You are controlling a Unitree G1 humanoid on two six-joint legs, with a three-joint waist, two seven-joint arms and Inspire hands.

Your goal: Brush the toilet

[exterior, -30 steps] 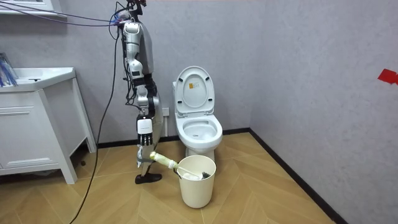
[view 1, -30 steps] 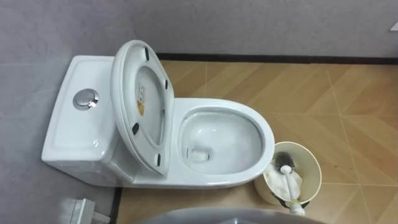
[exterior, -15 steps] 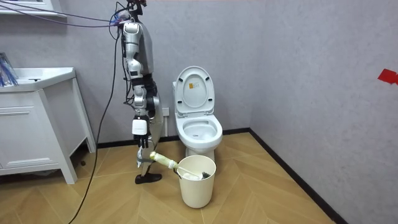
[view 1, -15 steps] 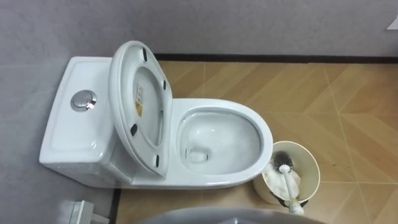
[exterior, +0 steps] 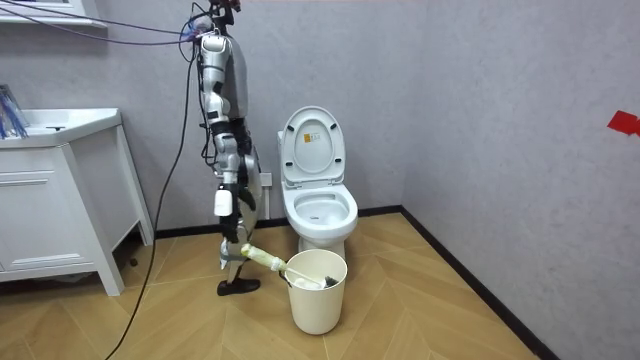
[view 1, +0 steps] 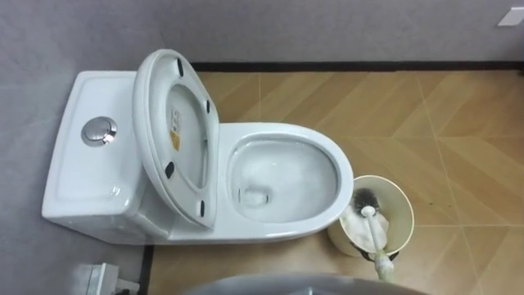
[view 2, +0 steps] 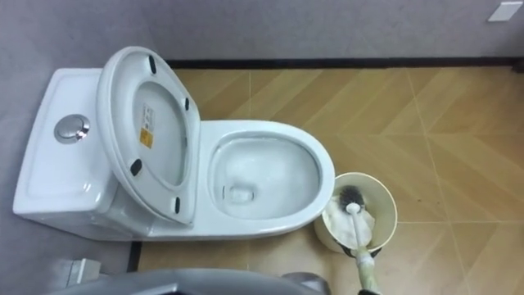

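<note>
One brush aslant, head-down in bin

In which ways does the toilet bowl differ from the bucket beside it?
The toilet bowl is white and oval; the bucket is cream and round. The bowl is wider than the bucket. The bowl holds no tool; the bucket holds a toilet brush. Both stand open on the wooden floor.

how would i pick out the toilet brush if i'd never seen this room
Find the white toilet with its seat raised; on the floor by the front of its bowl stands a round cream bin. The brush leans in it, dark bristles inside, its white handle sticking out over the rim.
</note>
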